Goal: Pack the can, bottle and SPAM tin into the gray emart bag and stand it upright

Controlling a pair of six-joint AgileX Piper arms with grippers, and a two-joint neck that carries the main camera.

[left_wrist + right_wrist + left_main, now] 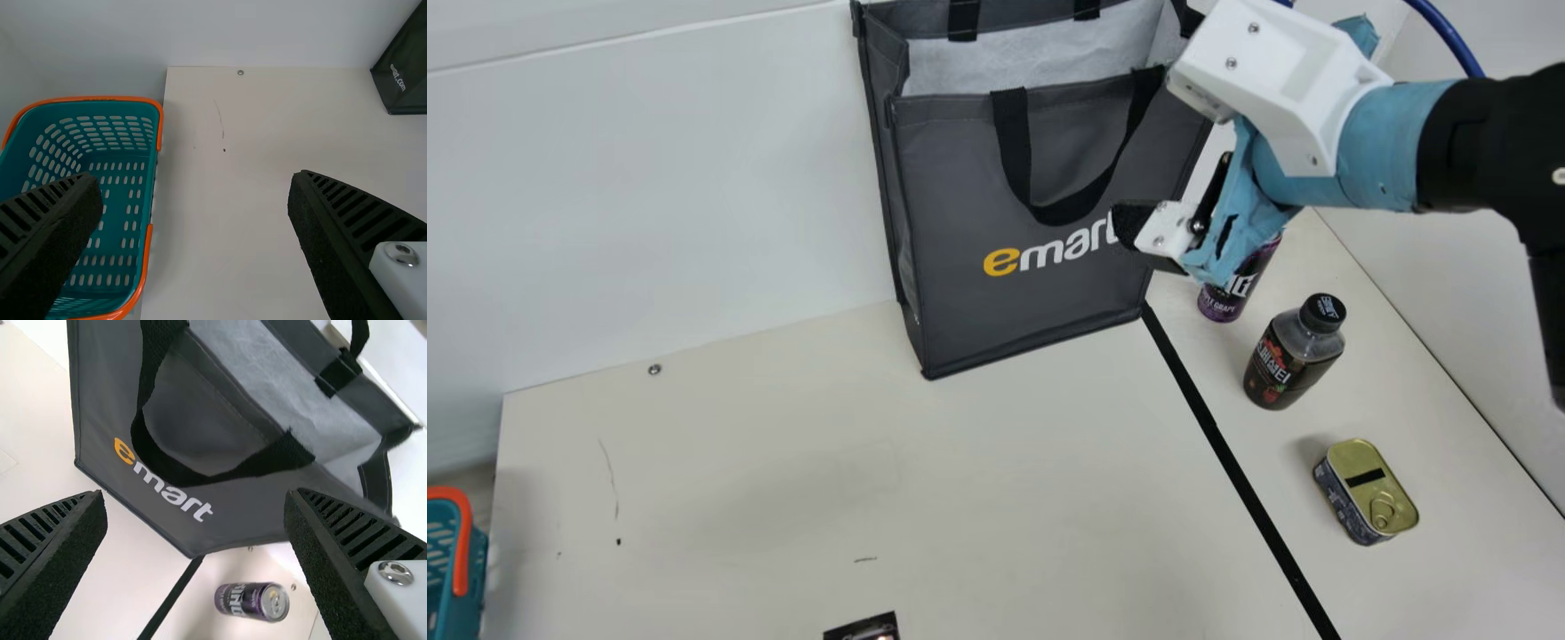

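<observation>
Gray bag [1040,307] upright, mouth open | can [1221,305], bottle [1289,360], tin [1368,494] outside | left pincer [863,628], right pincer [1145,242]: released

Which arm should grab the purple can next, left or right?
Right, most likely: the right gripper hangs open close to the purple can, while the left gripper is over by the teal basket.
</observation>
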